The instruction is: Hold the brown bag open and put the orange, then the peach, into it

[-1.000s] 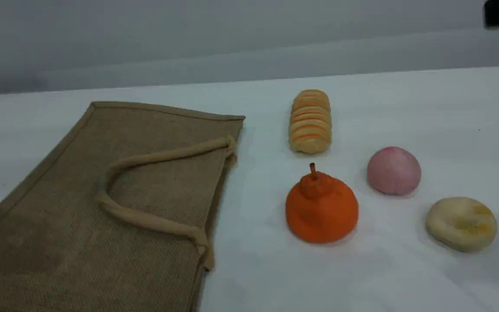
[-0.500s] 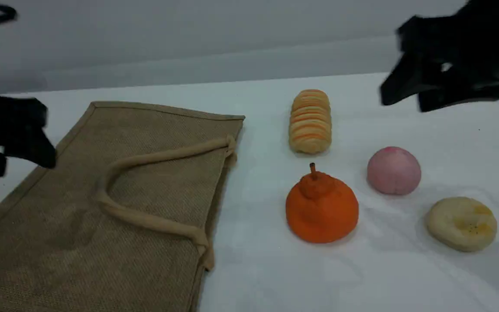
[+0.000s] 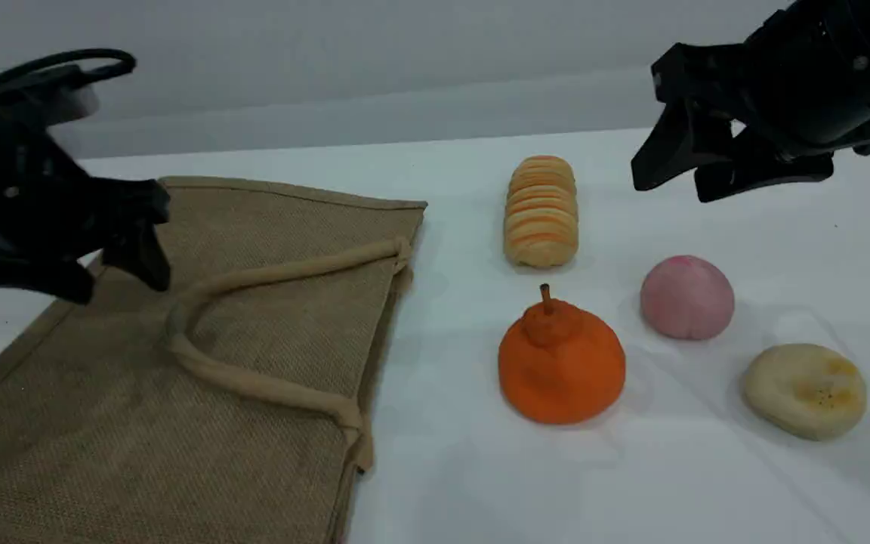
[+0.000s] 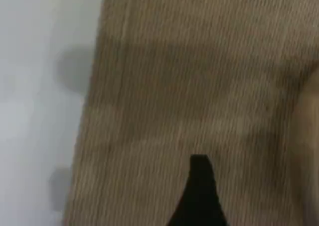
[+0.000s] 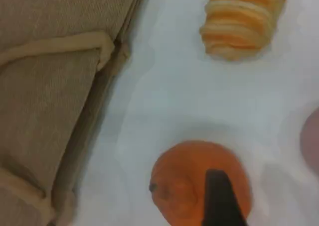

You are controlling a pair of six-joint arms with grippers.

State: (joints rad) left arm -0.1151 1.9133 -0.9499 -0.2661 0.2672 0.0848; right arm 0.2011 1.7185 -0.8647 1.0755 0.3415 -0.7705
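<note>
Left gripper (image 3: 114, 276) hangs with its jaws spread wide and empty above the bag's (image 3: 178, 378) far left part, near the table's (image 3: 480, 483) left edge. On my left wrist view I see blurred woven cloth under one dark fingertip (image 4: 199, 191).

Right gripper (image 3: 669, 185) is up over the far right of the table, jaws apart, holding nothing. My right wrist view looks straight down on the orange (image 5: 184, 181), with one fingertip (image 5: 219, 196) in front of it.

I see the bag lying flat on the left side of the table, a big tan-brown jute tote, its mouth edge facing the fruit. One beige handle (image 3: 254, 332) loops across the top panel.

I see the orange right of the bag, toward the near edge: bright, round, with a knobby top and a short brown stem. The peach (image 3: 686, 297) sits just right of and a little behind it, smooth pale pink with a darker top. The two do not touch.

A striped loaf (image 3: 541, 211) lies behind the orange. A pale bun (image 3: 805, 389) sits nearest the right edge.
</note>
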